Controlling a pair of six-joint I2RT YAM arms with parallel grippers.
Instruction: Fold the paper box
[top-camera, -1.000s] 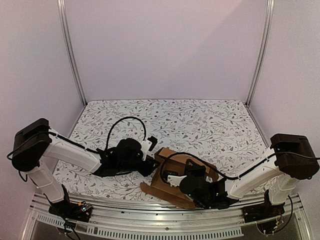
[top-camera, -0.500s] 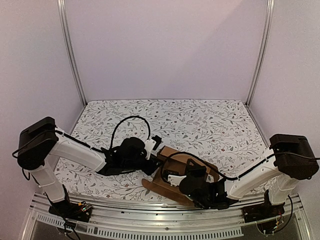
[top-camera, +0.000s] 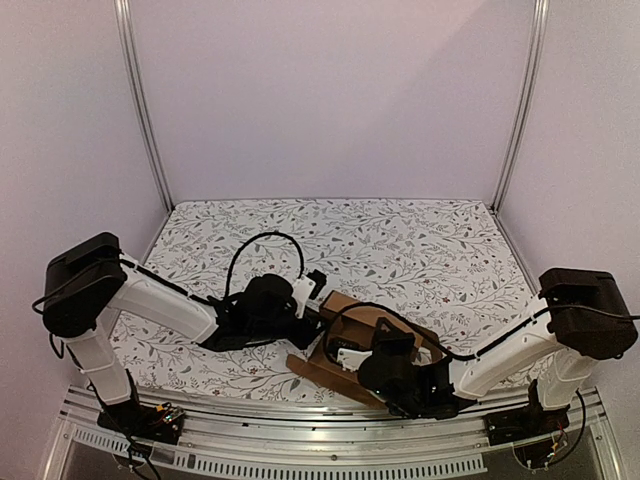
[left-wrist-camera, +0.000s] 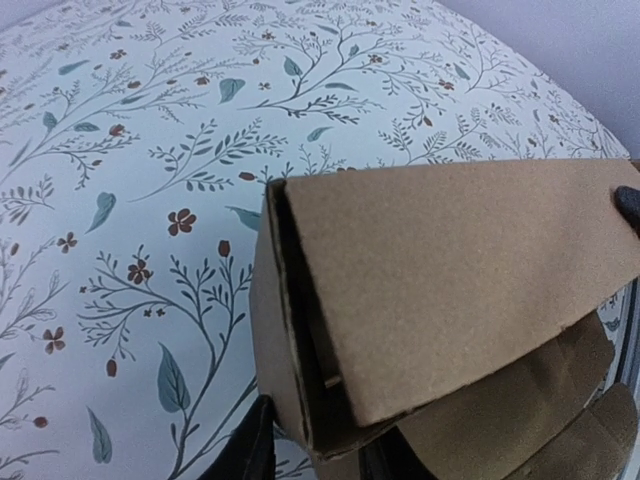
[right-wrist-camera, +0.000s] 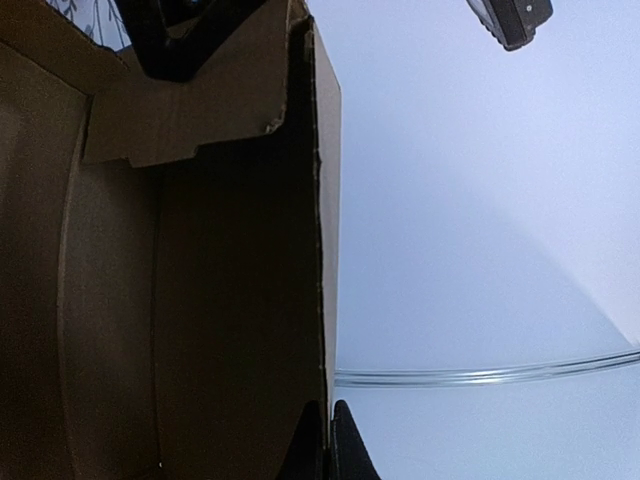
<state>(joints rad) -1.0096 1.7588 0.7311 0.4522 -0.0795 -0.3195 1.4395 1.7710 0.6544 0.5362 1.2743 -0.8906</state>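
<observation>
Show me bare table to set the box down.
Free: far half of the table, from the paper box to the back wall, and its far right corner. Crowded: near centre, where the left gripper and right gripper hold the box.

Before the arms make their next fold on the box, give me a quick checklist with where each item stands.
1. Left hand around box corner: ok.
2. Right hand pinching a box wall edge: ok.
3. Wall by left hand folded tight: not ok, it gapes.
4. Box closed: not ok, inside open.
5. Box flat on table: cannot tell.
</observation>
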